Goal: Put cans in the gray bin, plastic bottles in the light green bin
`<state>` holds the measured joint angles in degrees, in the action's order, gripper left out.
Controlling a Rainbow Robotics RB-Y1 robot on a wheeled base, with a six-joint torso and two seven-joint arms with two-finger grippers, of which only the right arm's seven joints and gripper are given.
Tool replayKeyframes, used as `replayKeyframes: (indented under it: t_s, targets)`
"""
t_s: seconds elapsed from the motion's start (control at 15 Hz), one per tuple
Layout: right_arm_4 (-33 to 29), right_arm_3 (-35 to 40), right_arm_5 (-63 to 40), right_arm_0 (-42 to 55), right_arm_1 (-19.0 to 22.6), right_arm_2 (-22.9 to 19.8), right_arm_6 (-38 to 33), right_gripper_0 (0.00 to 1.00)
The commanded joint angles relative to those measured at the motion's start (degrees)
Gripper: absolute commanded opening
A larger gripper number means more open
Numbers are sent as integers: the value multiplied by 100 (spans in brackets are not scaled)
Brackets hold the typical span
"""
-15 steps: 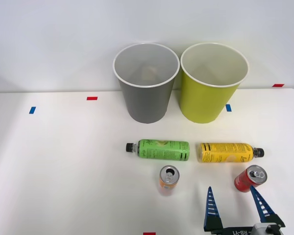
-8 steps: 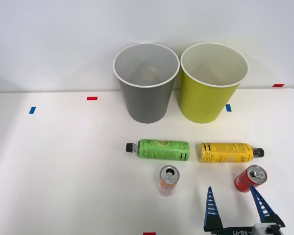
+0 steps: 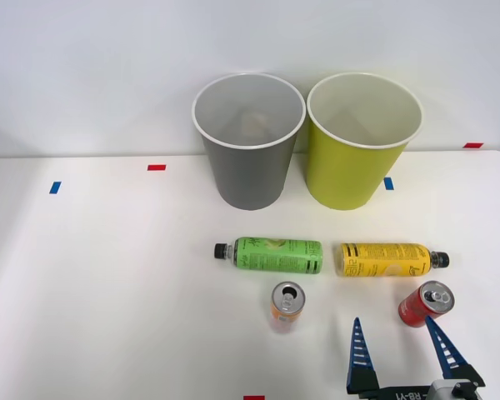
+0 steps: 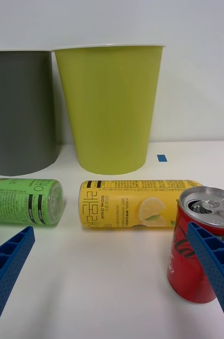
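The right gripper (image 3: pixel 405 333) hangs low over the near edge of the white table (image 3: pixel 108 275), its blue ribbed fingers (image 4: pixel 6 267) spread wide and holding nothing; across the last second nothing has changed (arm, cans and bottles all sit exactly where they were), so I judge that the sorting has not begun and the arm is paused before its first reach.

Closest, just ahead of the outer finger, stands the small red aluminium can (image 3: pixel 426 304), upright, pull-tab top facing up; well off to the gripper's inner side stands the orange-and-white aluminium can (image 3: pixel 287 307), also upright.

Just beyond the cans lie the two slim black-capped plastic bottles, long axes running crosswise to the gripper's reach; the yellow-labelled bottle (image 3: pixel 387 259) points its cap outward to the robot's right, the green-labelled bottle (image 3: pixel 271 254) points its cap to the left, bases facing each other across a small gap.

Farthest out stand the tall tapered gray bin (image 3: pixel 248 142) and, beside it, the tall tapered light green bin (image 3: pixel 362 142), upright, mouths open.
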<state>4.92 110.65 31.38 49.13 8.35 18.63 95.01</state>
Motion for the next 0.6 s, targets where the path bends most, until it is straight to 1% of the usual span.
replayKeyframes:
  t_s: [0.07,0.6]
  targets:
    - [0,0,0,0,0,0,0,100]
    - [0,0,0,0,0,0,0,100]
